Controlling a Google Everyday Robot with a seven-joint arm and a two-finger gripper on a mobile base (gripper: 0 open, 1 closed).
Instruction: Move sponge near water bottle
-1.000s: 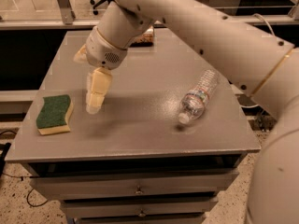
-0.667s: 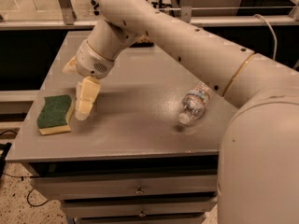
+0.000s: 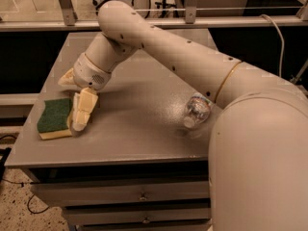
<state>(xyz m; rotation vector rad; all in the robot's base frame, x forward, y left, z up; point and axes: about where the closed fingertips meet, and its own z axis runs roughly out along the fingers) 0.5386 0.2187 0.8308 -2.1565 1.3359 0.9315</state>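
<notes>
The sponge point(image 3: 54, 117), dark green on top with a pale yellow base, lies flat near the table's front left corner. My gripper point(image 3: 81, 113) is low over the table, right against the sponge's right edge and pointing down toward the front. The water bottle point(image 3: 197, 111), clear ribbed plastic, lies on its side at the right of the table, far from the sponge. Its far end is hidden behind my arm.
The grey table point(image 3: 139, 129) has drawers point(image 3: 142, 196) below its front edge. My large arm point(image 3: 192, 66) reaches across the table from the right and covers its right side. A rail point(image 3: 159, 23) runs behind the table.
My gripper has moved left and down toward the front, from mid-table to right beside the sponge. The sponge and the bottle have not moved.
</notes>
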